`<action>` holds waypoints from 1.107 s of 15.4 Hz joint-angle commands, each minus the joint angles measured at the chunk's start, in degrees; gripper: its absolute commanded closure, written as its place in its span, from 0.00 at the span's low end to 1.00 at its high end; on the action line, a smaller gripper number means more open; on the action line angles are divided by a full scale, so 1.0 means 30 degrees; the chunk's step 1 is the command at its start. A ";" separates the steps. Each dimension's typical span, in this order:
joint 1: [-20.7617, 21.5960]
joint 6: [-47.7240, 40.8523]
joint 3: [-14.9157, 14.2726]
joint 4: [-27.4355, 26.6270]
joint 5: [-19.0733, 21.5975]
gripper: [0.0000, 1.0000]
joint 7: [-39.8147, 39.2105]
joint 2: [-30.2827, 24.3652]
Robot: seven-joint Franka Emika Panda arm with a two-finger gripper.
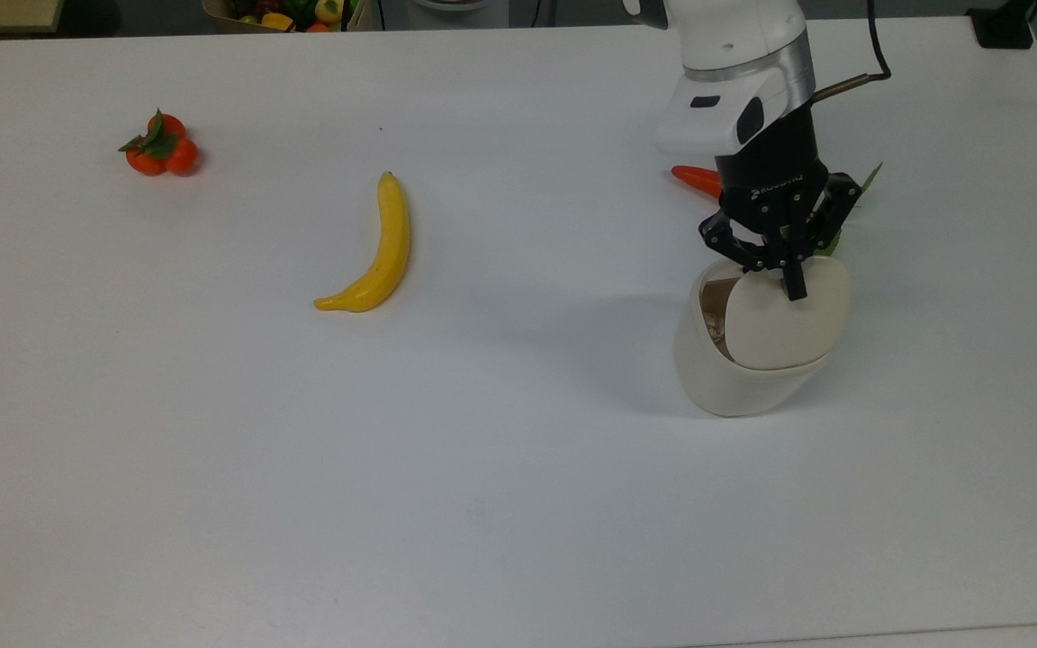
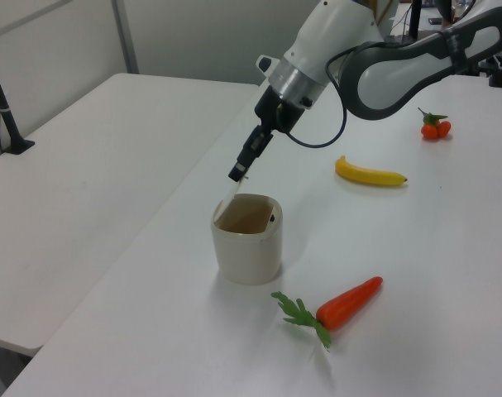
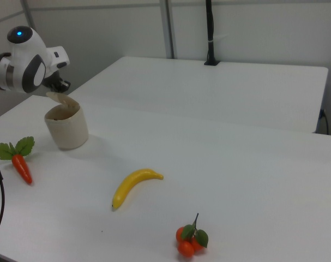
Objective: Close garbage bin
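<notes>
Nearest first: spotted the garbage bin standing upright on the white bench, over on the top view's right. Not closed yet, going by the pictures. Caught the lid tilted over most of the mouth, with a gap left on the top view's left and something brownish showing inside. Saw the same lid in the right view, raised at a slant above the rim rather than lying flat.

Right above it, found the hand with fingers pinched narrow, holding nothing, tip pressed against the far edge of the lid. Looked like a push, not a grab. In the left view, noticed the hand angled down just above the far rim of the bin.

So, my guess: maybe halfway done. Left to do: pressing the lid the rest of the way down until flat on the rim, then backing off.

Farther back: a carrot just behind the bin, partly hidden by the arm. Way off to the top view's left, a banana, and farther still a little bunch of tomatoes. None of it in the way.
</notes>
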 commanded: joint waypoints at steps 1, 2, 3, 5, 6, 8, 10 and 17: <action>-0.0354 -0.1546 0.0315 -0.1382 -0.0340 1.00 0.0220 -0.0995; -0.0354 -0.1956 0.0315 -0.1412 -0.0340 1.00 0.0191 -0.0995; -0.0354 -0.2453 0.0315 -0.1412 -0.0340 1.00 0.0191 -0.0995; -0.0354 -0.3158 0.0315 -0.1412 -0.0340 1.00 0.0191 -0.1024; -0.0354 -0.3364 0.0315 -0.1441 -0.0340 1.00 0.0191 -0.0995; -0.0354 -0.3484 0.0315 -0.1849 -0.0340 1.00 0.0162 -0.0995; -0.0296 -0.3484 0.0315 -0.2086 -0.0369 1.00 0.0162 -0.0995; -0.0149 -0.3455 0.0315 -0.2496 -0.0370 1.00 0.0220 -0.0819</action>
